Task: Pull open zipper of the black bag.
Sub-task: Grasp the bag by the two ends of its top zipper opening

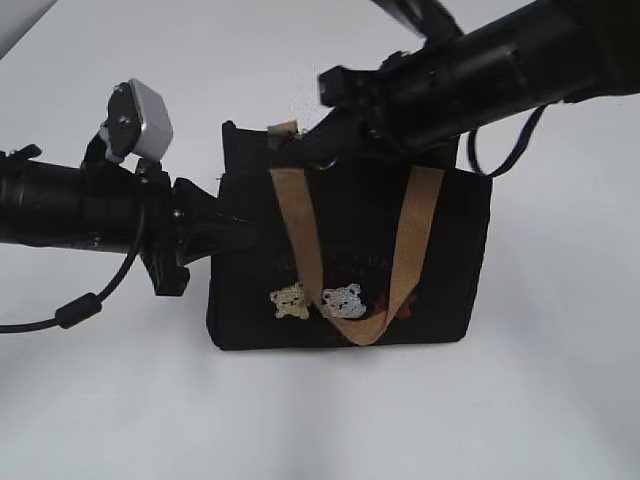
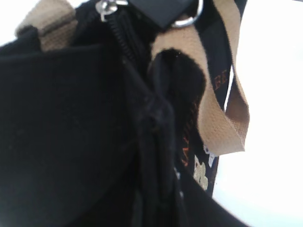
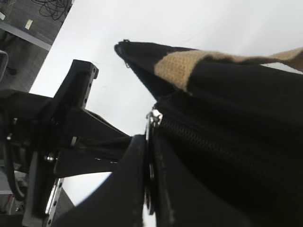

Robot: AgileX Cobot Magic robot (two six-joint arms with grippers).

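Exterior view: the black bag (image 1: 350,260) is seen upright mid-tabletop (image 1: 560,400). Its left end is pinched by the left gripper (image 1: 245,235); the right gripper (image 1: 335,140) is lowered onto its top.

Left wrist view: the zipper (image 2: 124,45) track is seen, with its ring (image 2: 189,20) under a dark fingertip.

Right wrist view: the right gripper's jaws are closed on the ring (image 3: 150,161).

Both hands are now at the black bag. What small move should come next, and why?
Probably the right hand should draw the metal pull slowly along the zipper. Its fingers look shut on the pull and ring at the end of the track, and the teeth ahead appear closed. The left hand pinches the black bag at its side, so the bag should stay steady.
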